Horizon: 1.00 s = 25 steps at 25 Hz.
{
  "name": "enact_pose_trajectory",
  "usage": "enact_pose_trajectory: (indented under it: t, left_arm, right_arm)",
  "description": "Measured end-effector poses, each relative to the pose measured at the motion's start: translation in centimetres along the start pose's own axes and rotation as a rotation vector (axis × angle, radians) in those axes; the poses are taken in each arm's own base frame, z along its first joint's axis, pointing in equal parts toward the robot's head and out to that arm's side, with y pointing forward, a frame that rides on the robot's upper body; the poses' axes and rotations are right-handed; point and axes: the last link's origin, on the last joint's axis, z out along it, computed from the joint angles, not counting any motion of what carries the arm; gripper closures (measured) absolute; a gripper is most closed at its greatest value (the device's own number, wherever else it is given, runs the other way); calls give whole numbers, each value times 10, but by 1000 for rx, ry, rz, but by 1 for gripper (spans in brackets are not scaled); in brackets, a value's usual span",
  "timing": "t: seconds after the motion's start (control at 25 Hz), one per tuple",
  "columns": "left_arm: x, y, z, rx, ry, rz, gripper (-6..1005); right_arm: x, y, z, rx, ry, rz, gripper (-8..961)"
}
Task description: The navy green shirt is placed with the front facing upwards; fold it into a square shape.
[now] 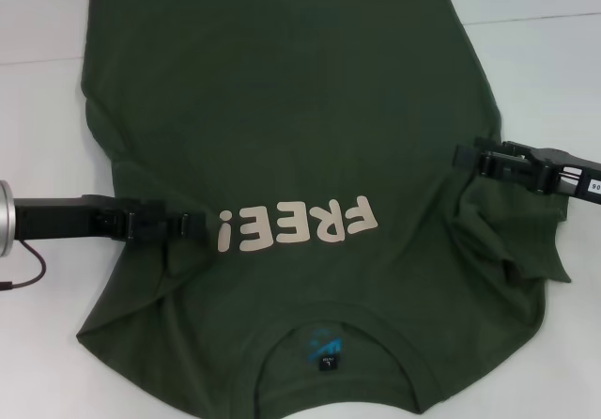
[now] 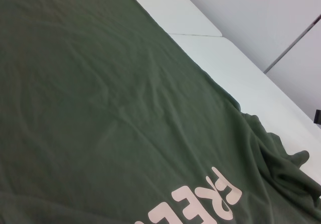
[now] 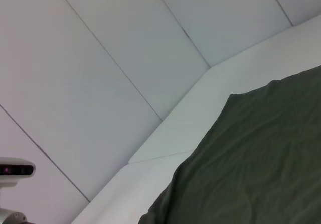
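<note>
Presently the navy green shirt (image 1: pixel 282 137) is spread print-up on the table (image 1: pixel 42 118), with both sleeves gathered toward the "FREE!" print (image 1: pixel 296 226). The left hand (image 1: pixel 192 228) and right hand (image 1: pixel 467 159) are open over sleeve cloth either side of it. No fold is completed; the square remains to be formed.

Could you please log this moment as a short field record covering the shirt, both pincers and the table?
shirt: navy green shirt spread front up, collar nearest the robot
print: cream FREE! lettering
left pincer: at the left sleeve, fabric gathered there
right pincer: at the right sleeve, fabric bunched below it
surface: white table
</note>
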Motion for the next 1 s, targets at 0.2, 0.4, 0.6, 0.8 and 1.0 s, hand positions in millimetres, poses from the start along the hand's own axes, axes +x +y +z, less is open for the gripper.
enact_pose_trajectory:
  t: [0.2, 0.4, 0.6, 0.8, 1.0]
  left_arm:
    - [2, -2, -1, 13, 15, 16, 107]
    - [6, -13, -11, 84, 51, 24, 81]
    - [2, -27, -22, 154, 56, 12, 86]
    - [-6, -37, -30, 203, 42, -3, 90]
    - [-15, -44, -24, 239, 2, -26, 94]
  right_arm:
    - [0, -1, 0, 7, -3, 0, 42]
    - [-1, -2, 4, 12, -4, 4, 42]
    - [-2, -1, 7, 6, -5, 13, 42]
    - [-4, 0, 12, 0, -6, 21, 41]
    - [-5, -1, 15, 7, -6, 26, 41]
